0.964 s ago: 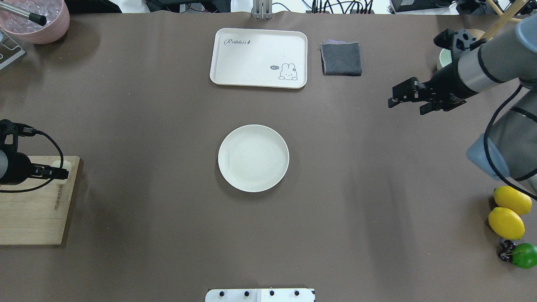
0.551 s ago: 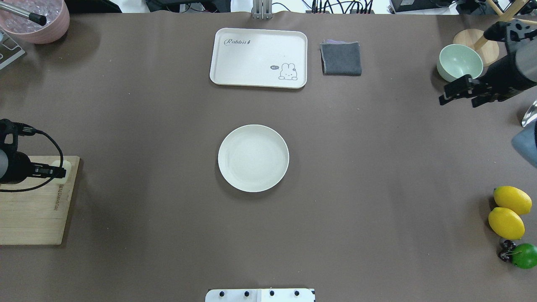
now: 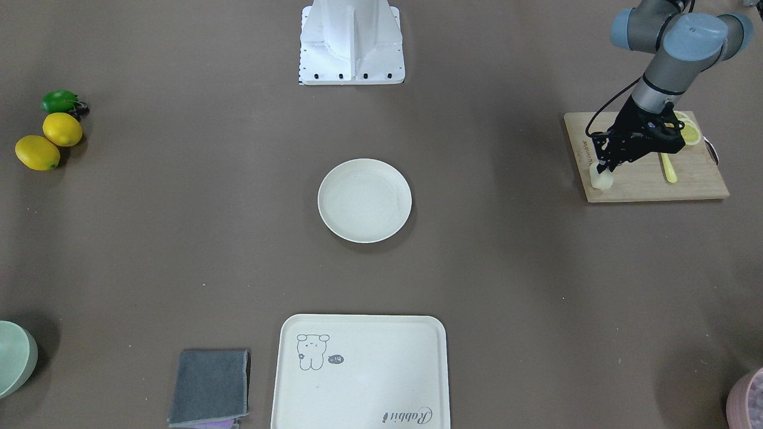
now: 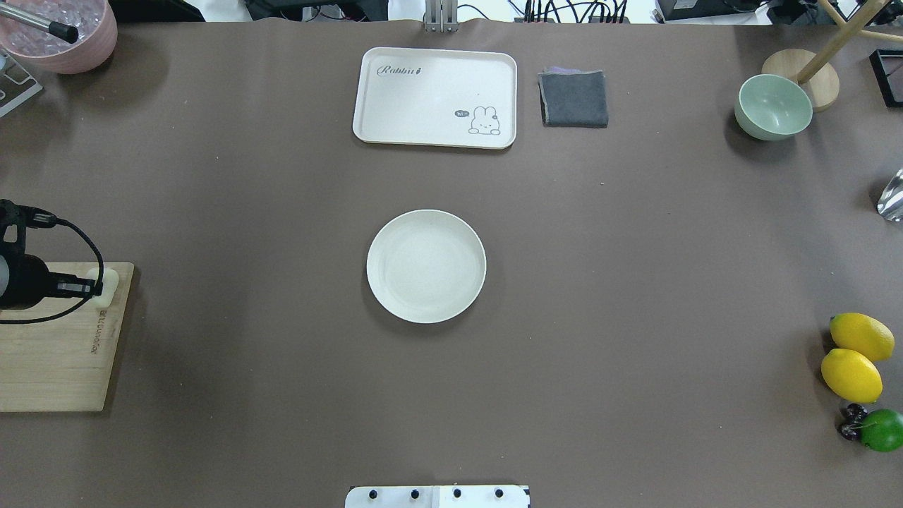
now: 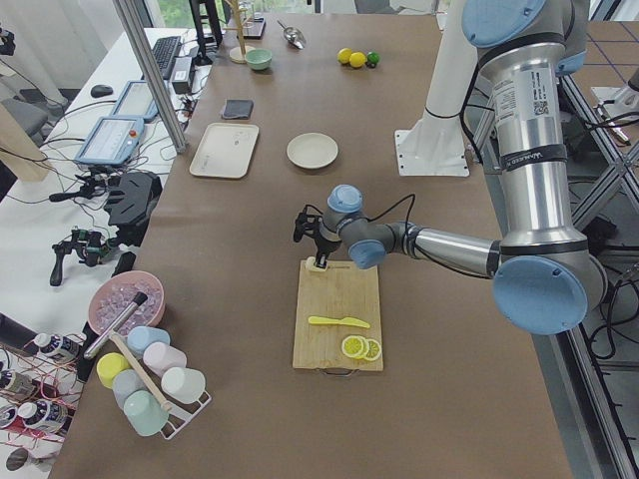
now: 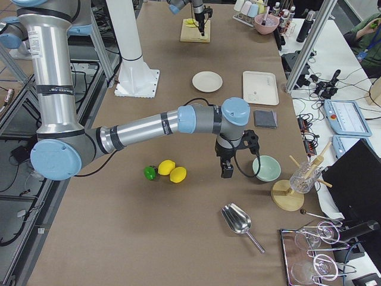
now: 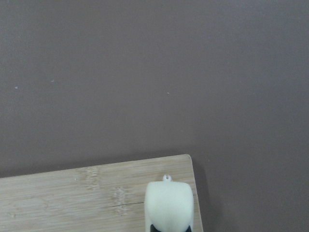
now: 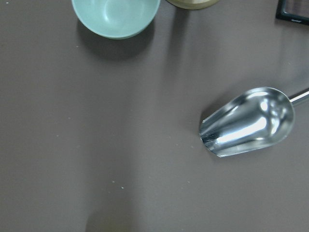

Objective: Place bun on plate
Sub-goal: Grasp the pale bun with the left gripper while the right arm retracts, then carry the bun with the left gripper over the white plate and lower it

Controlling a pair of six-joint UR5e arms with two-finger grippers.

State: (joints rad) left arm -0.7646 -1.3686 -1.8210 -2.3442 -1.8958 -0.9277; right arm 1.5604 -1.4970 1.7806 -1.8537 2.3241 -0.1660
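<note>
The bun (image 4: 110, 282) is a small pale block on the far corner of the wooden cutting board (image 4: 56, 353); it shows again as the bun (image 3: 601, 180) and fills the bottom of the left wrist view as the bun (image 7: 169, 205). My left gripper (image 4: 97, 287) is shut on it, its narrow fingers (image 3: 603, 165) coming down over the block, which rests on the board. The round cream plate (image 4: 426, 266) sits bare at the table's middle, far from the board. My right gripper (image 6: 227, 173) shows only in the exterior right view, beside the green bowl; it is open.
A cream tray (image 4: 435, 97) and a folded grey cloth (image 4: 573, 99) lie at the far side. A pale green bowl (image 4: 772, 107), a metal scoop (image 8: 248, 123), two lemons (image 4: 857, 356) and a lime (image 4: 882, 429) are at the right. Lemon slices (image 3: 688, 132) and a yellow knife (image 3: 669, 167) share the board.
The right arm has swung off to the right and left the overhead view, uncovering the green bowl. The left gripper's fingers have narrowed onto the bun and drawn slightly left.
</note>
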